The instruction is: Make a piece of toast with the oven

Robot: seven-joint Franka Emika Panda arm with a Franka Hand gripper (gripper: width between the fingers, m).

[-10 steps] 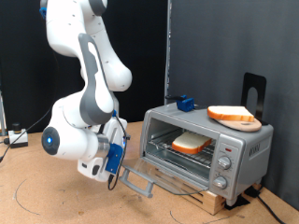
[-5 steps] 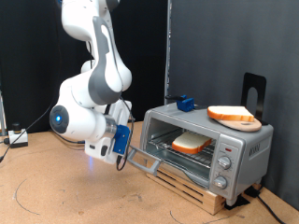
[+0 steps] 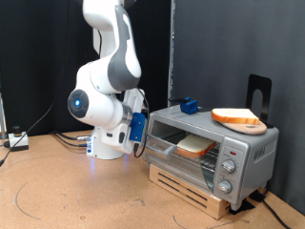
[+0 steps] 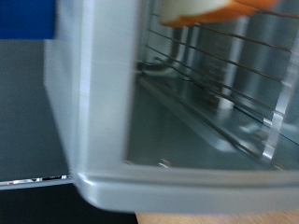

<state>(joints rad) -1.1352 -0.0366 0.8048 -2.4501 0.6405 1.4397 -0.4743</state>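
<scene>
Piece of toast (image 3: 194, 146) lying flat on the wire rack (image 3: 205, 156) inside the oven (image 3: 212, 150), pale face up, long side running across the oven's width, roughly mid-chamber. In the wrist view only part of its pale face and crust edge (image 4: 201, 9) peeking in over the rack wires (image 4: 224, 65). Oven sitting on a low wooden pallet (image 3: 195, 191) on the bench (image 3: 67, 196), knobs (image 3: 229, 164) on the panel at the exterior view's right. Glass door (image 3: 170, 145) still partway open, tilted out from the front. Gripper (image 3: 139, 129) pressed up to the door at the oven's end on the exterior view's left, so the toast lies beyond it, towards the exterior view's right and behind the glass. Cannot tell whether the gripper is open or closed: fingers hidden against the door in both views. On the oven's roof, a flatter orange-brown slice (image 3: 238, 118) and a small blue block (image 3: 188, 106), both well apart from the gripper. One thing only in the chamber: the toast
</scene>
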